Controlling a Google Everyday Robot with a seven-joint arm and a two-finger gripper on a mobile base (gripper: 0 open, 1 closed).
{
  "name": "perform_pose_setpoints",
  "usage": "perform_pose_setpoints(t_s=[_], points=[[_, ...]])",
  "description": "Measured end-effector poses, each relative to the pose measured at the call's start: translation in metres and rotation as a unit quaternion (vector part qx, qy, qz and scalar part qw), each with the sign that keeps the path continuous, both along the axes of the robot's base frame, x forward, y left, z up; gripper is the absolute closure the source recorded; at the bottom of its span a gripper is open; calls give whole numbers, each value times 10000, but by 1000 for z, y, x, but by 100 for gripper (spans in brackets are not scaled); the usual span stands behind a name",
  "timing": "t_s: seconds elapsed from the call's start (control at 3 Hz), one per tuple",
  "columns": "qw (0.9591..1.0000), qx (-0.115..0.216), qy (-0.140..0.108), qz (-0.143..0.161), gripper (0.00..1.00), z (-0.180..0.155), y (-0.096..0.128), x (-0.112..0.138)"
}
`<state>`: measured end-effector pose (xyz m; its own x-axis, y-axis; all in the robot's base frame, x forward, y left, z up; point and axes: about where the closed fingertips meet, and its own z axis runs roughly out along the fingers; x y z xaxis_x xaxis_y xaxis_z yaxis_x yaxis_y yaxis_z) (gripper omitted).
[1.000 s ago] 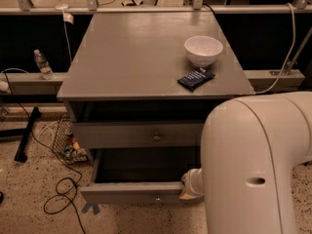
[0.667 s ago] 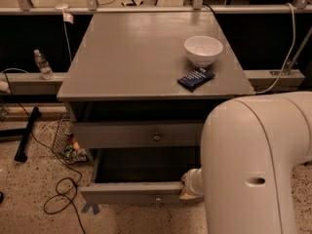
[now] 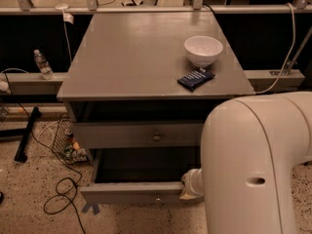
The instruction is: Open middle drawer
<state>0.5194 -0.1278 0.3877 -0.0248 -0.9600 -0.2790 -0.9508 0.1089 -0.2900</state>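
Note:
The middle drawer (image 3: 131,193) is a wide, shallow grey front with a small round knob (image 3: 157,197). It stands pulled out from the cabinet, with a dark open cavity behind it. Above it is the taller grey drawer front (image 3: 136,133) with its own knob. The lowest drawer is hidden under the pulled-out one. My big white arm (image 3: 253,169) fills the lower right. My gripper (image 3: 189,185) shows only as a pale stub at the right end of the middle drawer's front; the arm hides the rest.
On the grey cabinet top (image 3: 136,52) sit a white bowl (image 3: 203,49) and a dark blue packet (image 3: 196,78). A water bottle (image 3: 43,64) stands on a ledge at the left. Black cables (image 3: 63,194) and a wire basket (image 3: 66,140) lie on the speckled floor at the left.

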Motion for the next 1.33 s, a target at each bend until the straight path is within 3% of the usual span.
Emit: perform_pose_setpoints(t_s=[1.33], points=[[10000,0,1,0,100,0,0,0]])
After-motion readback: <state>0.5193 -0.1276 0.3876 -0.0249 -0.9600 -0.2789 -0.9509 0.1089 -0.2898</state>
